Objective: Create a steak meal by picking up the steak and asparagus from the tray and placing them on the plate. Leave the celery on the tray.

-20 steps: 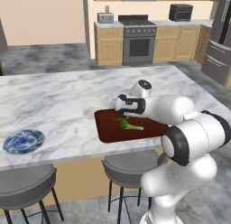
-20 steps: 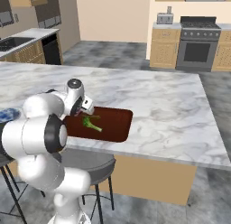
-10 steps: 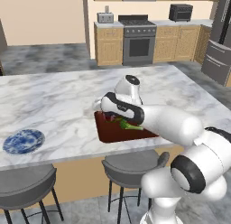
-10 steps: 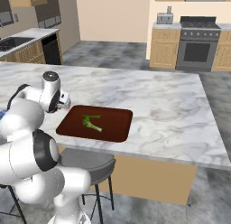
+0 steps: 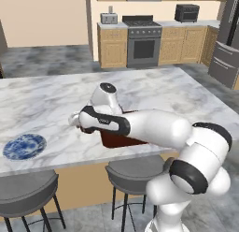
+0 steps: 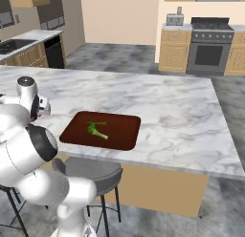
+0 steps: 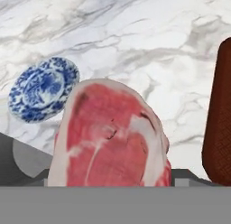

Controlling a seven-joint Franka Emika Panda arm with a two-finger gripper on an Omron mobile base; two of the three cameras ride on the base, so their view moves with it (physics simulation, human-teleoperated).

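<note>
Overhead, steak [image 7: 110,137] hangs above marble counter [image 7: 135,42] between plate [image 7: 43,88] and tray [image 7: 219,119].

Pretty standard glossy white arm [image 5: 158,128], fat rounded link shells like smooth tubes, with dark grey-black bands at the joints. There's a round dark cap [image 5: 108,88] on the wrist-end joint, ringed in white. Base column's white too, same chunky curves.
</note>
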